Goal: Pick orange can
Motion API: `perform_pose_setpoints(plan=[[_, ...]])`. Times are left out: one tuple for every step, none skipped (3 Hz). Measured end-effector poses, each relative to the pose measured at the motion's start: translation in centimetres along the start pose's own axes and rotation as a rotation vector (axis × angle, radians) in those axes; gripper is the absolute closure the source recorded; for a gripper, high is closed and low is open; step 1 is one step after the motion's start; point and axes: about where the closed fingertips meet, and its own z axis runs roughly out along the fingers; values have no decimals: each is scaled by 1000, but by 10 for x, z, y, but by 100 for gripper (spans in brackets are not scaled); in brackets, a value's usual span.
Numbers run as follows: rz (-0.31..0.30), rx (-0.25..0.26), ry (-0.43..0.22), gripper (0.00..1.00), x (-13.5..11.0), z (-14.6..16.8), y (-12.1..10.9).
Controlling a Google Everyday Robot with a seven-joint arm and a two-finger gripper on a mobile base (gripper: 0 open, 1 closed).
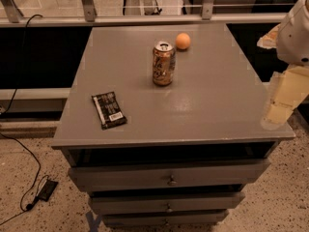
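Can is standing upright on the cabinet, toward the back of the top and slightly left of centre in the camera view, with the pull tab showing on its silver lid. Nothing is touching it. Ball is sitting just behind it to the picture's right, near but apart. Packet is lying flat toward the front left corner, well apart from the can.

Gripper is hanging at the picture's right edge, over the front right corner of the cabinet, well apart from the can and pointing downward. Whether it is spread or pressed together cannot be told from this view. It is carrying nothing visible. Arm is entering from the upper right, partly out of view.

Drawers below the top are showing dark gaps above their fronts. A cable is trailing on the floor at left.

Progress, as judged: the task is sitting at its opening stage. No approach to the can is looking complete, no grasp is made, and no lift is under way. Remaining, in my assessment: crossing over the top toward the can, lining up on its body while keeping off the ball close behind, closing on it, then raising it.
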Motion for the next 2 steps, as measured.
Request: perform_pose_setpoints(plan=[[0, 0, 0, 0, 0, 0, 0], [-20, 9, -47, 0, -17, 7, -22]])
